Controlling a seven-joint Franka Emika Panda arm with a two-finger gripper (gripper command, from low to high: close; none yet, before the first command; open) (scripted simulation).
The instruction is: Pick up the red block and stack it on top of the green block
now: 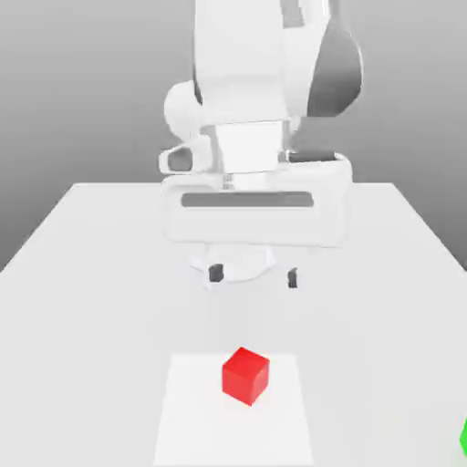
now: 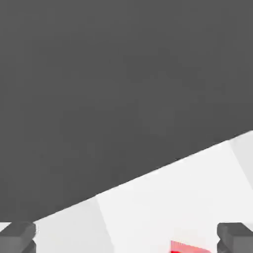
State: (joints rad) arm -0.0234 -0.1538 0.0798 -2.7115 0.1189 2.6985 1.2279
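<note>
The red block is a small smooth cube with plain glossy faces, resting on a paler square patch of the matte white table, near its front edge. The green block is cut off at the exterior view's right border, a bare sliver well apart from the red one. Above and behind, the bulky white arm hangs with its gripper empty, dark fingertips spread wide.

White table, plain grey backdrop
</note>
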